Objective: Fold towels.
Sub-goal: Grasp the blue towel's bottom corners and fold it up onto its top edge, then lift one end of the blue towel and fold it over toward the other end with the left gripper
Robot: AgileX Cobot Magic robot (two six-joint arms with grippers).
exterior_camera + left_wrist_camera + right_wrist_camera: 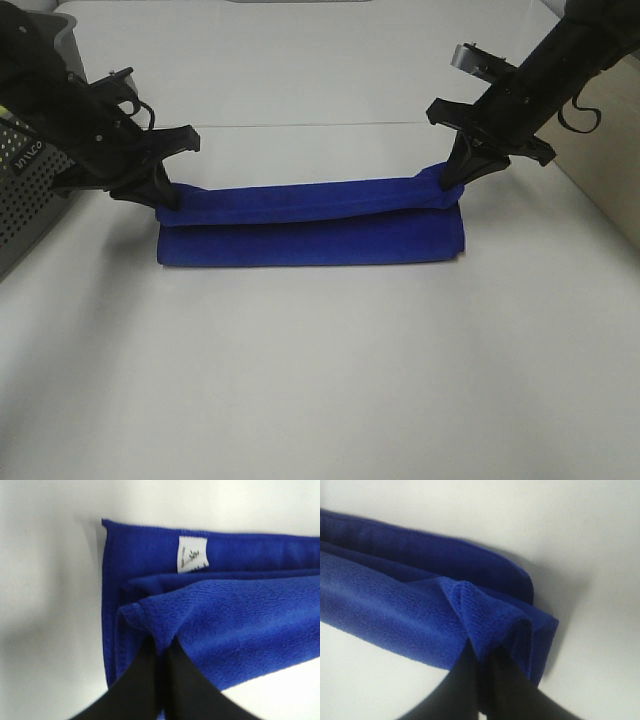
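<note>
My left gripper (168,198) and right gripper (452,185) clamp the towel (310,238) at opposite ends; its long axis runs between them. I judge neither arm nearer.

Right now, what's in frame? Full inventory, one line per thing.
royal-blue microfibre towel: one, royal blue, mid-table, part-folded lengthwise, with its upper layer pinched up at both ends.
small white fabric tag: one, white with dark print, on the towel's flat layer near the left gripper.
grey perforated metal box: one, grey, at the left edge of the high view behind the left arm, cut off by the frame.
white flat table: one, white, under everything.
left gripper: one, black, shut on the towel's left end.
right gripper: one, black, shut on the towel's right end.
</note>
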